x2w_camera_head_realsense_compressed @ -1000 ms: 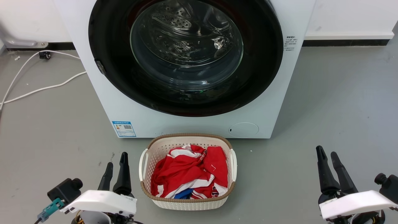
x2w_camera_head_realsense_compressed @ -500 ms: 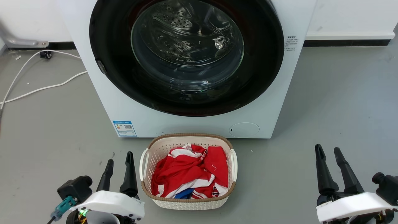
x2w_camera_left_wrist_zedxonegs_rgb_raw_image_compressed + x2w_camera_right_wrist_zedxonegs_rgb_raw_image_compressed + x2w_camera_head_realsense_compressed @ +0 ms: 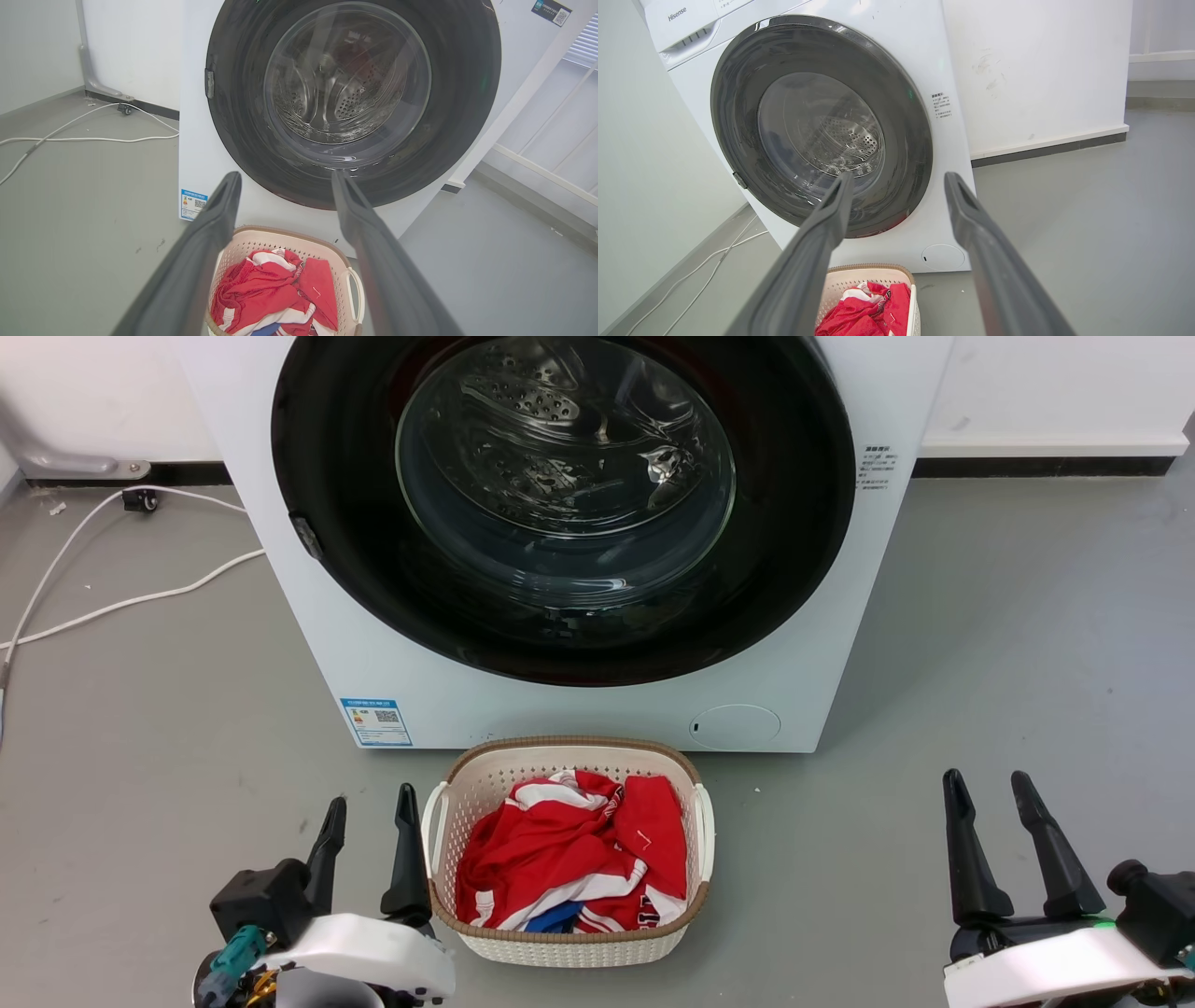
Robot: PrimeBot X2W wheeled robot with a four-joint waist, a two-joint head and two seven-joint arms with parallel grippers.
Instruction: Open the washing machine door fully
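- Left hand (image 3: 372,796) hovers low over the grey floor (image 3: 140,709), fingers spread apart, just left of the basket (image 3: 569,744).
- The washing machine door (image 3: 563,504) lies closed against the white machine (image 3: 392,653), behind the basket of red clothes (image 3: 560,859).
- Right hand (image 3: 985,777) hovers well right, fingers spread.

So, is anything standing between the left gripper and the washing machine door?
Nothing visible does. The left gripper, fingers open, hangs beside the white woven laundry basket, with only bare floor between it and the round glossy black door. The basket stands before the machine, below the door's lower edge.
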